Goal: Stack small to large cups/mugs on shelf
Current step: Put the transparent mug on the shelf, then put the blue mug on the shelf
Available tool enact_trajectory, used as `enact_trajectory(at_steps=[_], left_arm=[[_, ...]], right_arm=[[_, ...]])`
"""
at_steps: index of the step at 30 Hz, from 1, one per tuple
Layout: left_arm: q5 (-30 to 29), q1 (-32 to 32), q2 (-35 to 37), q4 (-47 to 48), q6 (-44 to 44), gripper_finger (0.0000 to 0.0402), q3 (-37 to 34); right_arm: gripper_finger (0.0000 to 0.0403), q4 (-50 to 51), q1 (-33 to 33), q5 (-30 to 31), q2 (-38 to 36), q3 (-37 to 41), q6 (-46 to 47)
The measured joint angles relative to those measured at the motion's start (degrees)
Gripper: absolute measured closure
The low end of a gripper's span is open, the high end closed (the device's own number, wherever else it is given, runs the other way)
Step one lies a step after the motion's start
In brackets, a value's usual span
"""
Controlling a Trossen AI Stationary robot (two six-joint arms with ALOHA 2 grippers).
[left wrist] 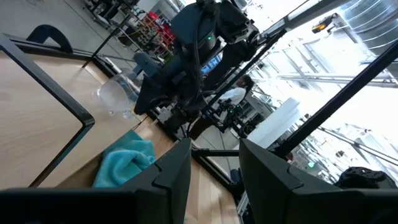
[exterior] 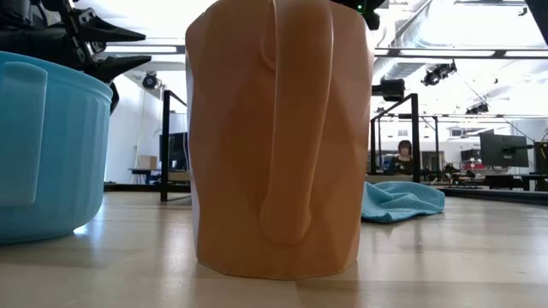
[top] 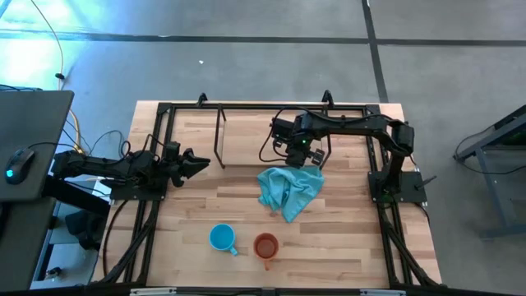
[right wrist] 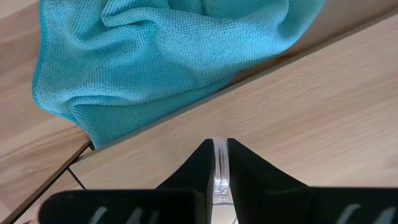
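Right gripper (right wrist: 221, 163) is clamped on 1 clear glass cup (left wrist: 115, 98) above the shelf (top: 220, 111), beside 1 teal cloth (top: 288, 191). Left gripper (top: 197, 162) fingers stand apart. 2 mugs sit near the table's front edge: blue mug (top: 221, 238), orange mug (top: 265, 245).

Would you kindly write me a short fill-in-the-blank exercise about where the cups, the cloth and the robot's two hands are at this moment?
1. The right hand is shut on the rim of the ____ cup.
2. In the high view, the orange-brown mug stands to the right of the ____ mug.
3. The crumpled ____ cloth lies just in front of the right hand.
4. The left hand is ____ and holds nothing, beside the table's left edge.

Missing words: glass; blue; teal; open
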State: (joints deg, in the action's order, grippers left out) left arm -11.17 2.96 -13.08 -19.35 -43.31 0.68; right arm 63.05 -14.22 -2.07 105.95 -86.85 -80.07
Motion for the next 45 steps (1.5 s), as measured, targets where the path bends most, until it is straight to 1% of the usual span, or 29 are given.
enact_trajectory(at_steps=[2,8,10,18,20,22,26,30,34,38,41,45], left_arm=[[0.0,0.0,0.0,0.0,0.0,0.0277,0.0],[0.0,0.0,0.0,0.0,0.0,0.0277,0.0],[0.0,0.0,0.0,0.0,0.0,0.0277,0.0],[0.0,0.0,0.0,0.0,0.6,0.0277,0.0],[0.0,0.0,0.0,0.0,0.7,0.0277,0.0],[0.0,0.0,0.0,0.0,0.9,0.0277,0.0],[0.0,0.0,0.0,0.3,1.1,0.0277,0.0],[0.0,0.0,0.0,0.3,2.7,0.0277,0.0],[0.0,0.0,0.0,0.3,3.1,0.0277,0.0],[0.0,0.0,0.0,0.3,4.3,0.0277,0.0],[0.0,0.0,0.0,0.5,4.3,0.0277,0.0],[0.0,0.0,0.0,0.7,4.3,0.0277,0.0]], right_arm=[[0.0360,0.2,0.0,0.0,0.2,0.2,0.7],[0.0308,-0.1,0.0,0.5,0.2,0.2,0.7],[0.0298,-0.4,0.0,1.2,0.0,0.1,0.6],[0.0301,-1.3,0.2,1.9,-1.6,0.0,0.9],[0.0302,-2.0,0.6,1.9,-2.2,0.0,3.8],[0.0302,-4.4,1.2,1.4,-3.1,0.0,9.1],[0.0302,-10.9,2.4,-3.4,-6.0,0.0,22.5],[0.0302,-19.5,3.7,-7.6,-9.5,-0.1,35.0],[0.0302,-26.9,4.7,-7.9,-12.1,-0.1,50.1],[0.0302,-30.8,5.3,-7.9,-13.7,-0.1,67.7],[0.0302,-31.8,6.1,-7.7,-14.4,-0.1,76.4],[0.0302,-33.7,8.1,-8.1,-14.5,-0.1,83.8]])
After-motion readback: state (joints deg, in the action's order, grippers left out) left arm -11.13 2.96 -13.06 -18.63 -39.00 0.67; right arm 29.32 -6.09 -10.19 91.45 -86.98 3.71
